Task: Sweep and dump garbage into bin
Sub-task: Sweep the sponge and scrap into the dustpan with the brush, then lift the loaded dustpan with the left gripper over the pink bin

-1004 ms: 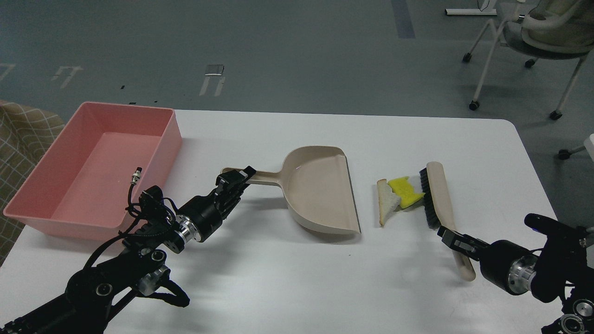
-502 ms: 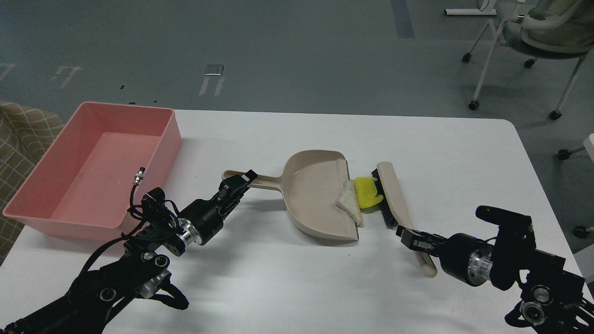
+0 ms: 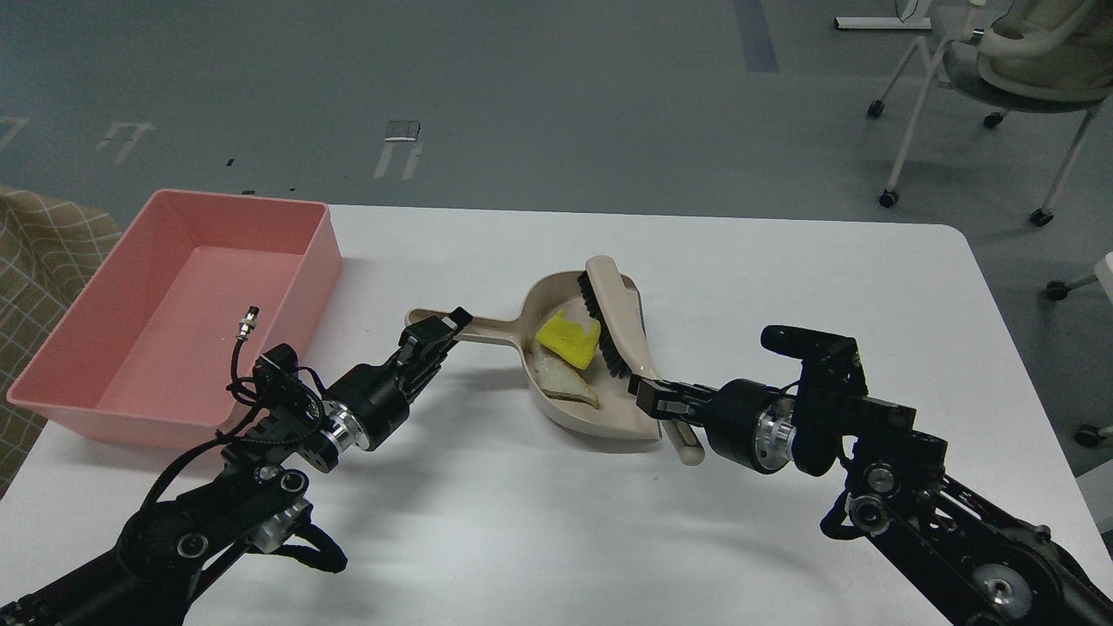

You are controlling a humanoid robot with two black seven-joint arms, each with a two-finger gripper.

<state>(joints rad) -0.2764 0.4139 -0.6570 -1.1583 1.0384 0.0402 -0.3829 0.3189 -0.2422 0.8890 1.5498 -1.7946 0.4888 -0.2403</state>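
Note:
The beige dustpan [image 3: 569,396] lies at the table's middle, its handle pointing left. My left gripper [image 3: 432,333] is shut on the dustpan handle. Inside the pan lie the garbage: the yellow sponge chunk [image 3: 567,338] and the off-white bread slice [image 3: 561,382] just in front of it. My right gripper [image 3: 654,400] is shut on the handle of a beige brush [image 3: 619,311]; its black bristles press against the sponge inside the pan. The pink bin [image 3: 178,315] stands empty at the table's left.
The white table [image 3: 783,269] has its right edge near my right arm. A patterned cloth [image 3: 35,252] lies left of the bin. A wheeled chair [image 3: 1000,78] stands on the floor at the back right.
My right gripper swept the brush leftward, pushing the sponge and bread from the table into the dustpan. My left gripper kept hold of the dustpan handle, which shifted slightly left.

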